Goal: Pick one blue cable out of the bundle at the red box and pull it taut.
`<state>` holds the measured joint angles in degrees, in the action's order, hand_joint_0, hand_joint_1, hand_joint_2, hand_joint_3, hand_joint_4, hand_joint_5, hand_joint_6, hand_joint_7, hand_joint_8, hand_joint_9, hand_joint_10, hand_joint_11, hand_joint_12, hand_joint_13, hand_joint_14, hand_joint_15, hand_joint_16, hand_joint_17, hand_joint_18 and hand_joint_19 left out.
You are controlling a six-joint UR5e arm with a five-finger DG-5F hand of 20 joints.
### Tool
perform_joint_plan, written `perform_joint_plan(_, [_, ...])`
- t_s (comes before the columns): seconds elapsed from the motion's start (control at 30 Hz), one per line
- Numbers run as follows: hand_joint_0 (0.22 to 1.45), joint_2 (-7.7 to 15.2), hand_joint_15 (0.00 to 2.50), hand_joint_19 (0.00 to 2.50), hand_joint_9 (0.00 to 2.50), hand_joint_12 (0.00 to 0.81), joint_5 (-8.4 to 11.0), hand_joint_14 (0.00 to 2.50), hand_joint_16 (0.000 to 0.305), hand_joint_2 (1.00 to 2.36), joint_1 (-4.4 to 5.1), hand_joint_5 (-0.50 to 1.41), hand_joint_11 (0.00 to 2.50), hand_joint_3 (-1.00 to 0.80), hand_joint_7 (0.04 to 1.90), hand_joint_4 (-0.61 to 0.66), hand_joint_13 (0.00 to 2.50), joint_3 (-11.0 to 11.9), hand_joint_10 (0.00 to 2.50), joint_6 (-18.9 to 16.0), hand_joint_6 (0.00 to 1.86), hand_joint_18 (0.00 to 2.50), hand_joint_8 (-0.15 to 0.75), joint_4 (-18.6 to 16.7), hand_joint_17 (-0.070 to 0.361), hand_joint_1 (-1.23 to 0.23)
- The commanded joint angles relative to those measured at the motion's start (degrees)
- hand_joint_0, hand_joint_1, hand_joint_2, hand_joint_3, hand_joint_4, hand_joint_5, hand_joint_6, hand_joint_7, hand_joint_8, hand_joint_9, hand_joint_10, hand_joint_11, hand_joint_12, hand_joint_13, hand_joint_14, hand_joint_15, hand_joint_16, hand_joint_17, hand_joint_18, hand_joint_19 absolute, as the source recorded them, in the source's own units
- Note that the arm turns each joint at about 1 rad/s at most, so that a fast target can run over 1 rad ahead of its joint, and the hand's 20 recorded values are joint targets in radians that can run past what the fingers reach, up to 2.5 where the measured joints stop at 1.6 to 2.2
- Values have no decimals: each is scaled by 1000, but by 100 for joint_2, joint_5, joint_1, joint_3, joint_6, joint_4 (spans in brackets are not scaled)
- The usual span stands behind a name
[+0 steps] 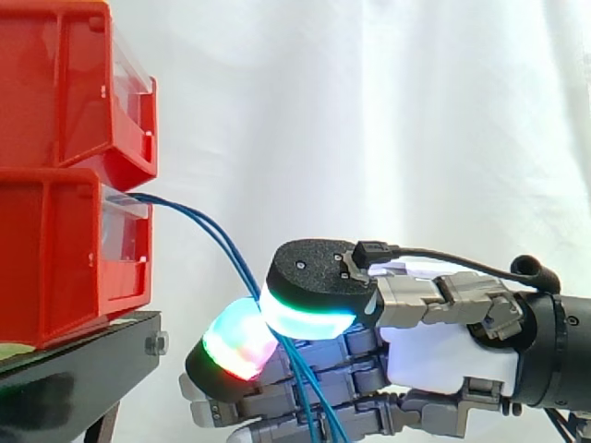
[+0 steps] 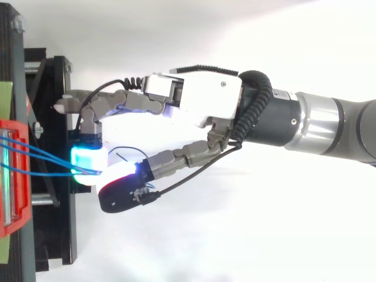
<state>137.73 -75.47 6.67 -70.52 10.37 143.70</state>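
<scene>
Nearest the camera, at the lower right of the side view, the hand (image 1: 443,355) is closed in a pinch, its glowing fingertips (image 1: 309,314) pressed together on the blue cables (image 1: 208,226) at the frame's lower centre. The cables are thin, glossy and blue; at least two strands leave the mouth of the lower red bin (image 1: 55,249) at centre left, arc down to the right into the pinch, and trail on over the outstretched fingers below. Further back, two red bins are stacked at the left edge, the upper red bin (image 1: 65,83) above the lower, on one black stand (image 1: 83,355) before the white curtain (image 1: 416,111).
</scene>
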Motion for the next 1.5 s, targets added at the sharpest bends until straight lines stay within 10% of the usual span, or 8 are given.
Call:
perform_joint_plan(0.0, [606, 0, 9, 183, 168, 404, -20, 0, 62, 1022, -8, -192, 22, -91, 1036, 186, 134, 3, 0, 0, 847, 268, 323, 0, 138, -761])
perform_joint_plan(0.47, [731, -9, 0, 124, 216, 411, -55, 0, 62, 1015, -8, -213, 61, -289, 981, 193, 203, 451, 0, -79, 877, 385, 323, 835, 139, -929])
perform_joint_plan(1.47, [623, -404, 14, 181, 213, 408, -38, 0, 62, 1014, 62, -198, 68, -296, 1034, 209, 180, 478, 0, -668, 853, 345, 329, 1995, 139, -855])
